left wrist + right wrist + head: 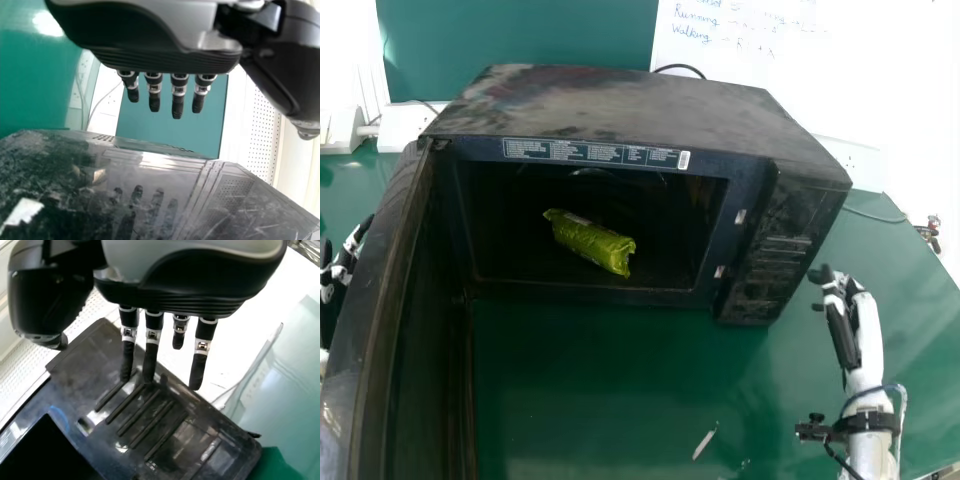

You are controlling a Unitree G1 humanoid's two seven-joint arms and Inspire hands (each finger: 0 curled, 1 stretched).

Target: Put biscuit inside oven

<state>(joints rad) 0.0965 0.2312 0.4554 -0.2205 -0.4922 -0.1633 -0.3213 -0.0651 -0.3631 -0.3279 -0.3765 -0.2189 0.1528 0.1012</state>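
Observation:
A shiny green biscuit packet (pixel 590 242) lies slantwise on the floor of the black oven (pixel 640 110). The oven's door (pixel 405 300) is swung wide at the left. Beyond the door's outer side, at the left edge, is my left hand (pixel 334 275), its fingers extended; in the left wrist view the left hand (pixel 178 95) hangs above the glossy door surface (pixel 150 200). Just right of the oven's control panel (pixel 780 245) stands my right hand (pixel 852 325), empty and open. In the right wrist view the right hand (pixel 151 347) has fairly straight fingers over the panel (pixel 165 415).
The green table (pixel 610 390) carries the oven, and a small pale scrap (pixel 704 444) lies near the front. White socket boxes (pixel 405 125) stand behind at the left. A whiteboard with handwriting (pixel 770 60) is at the back. A cable (pixel 875 216) runs right of the oven.

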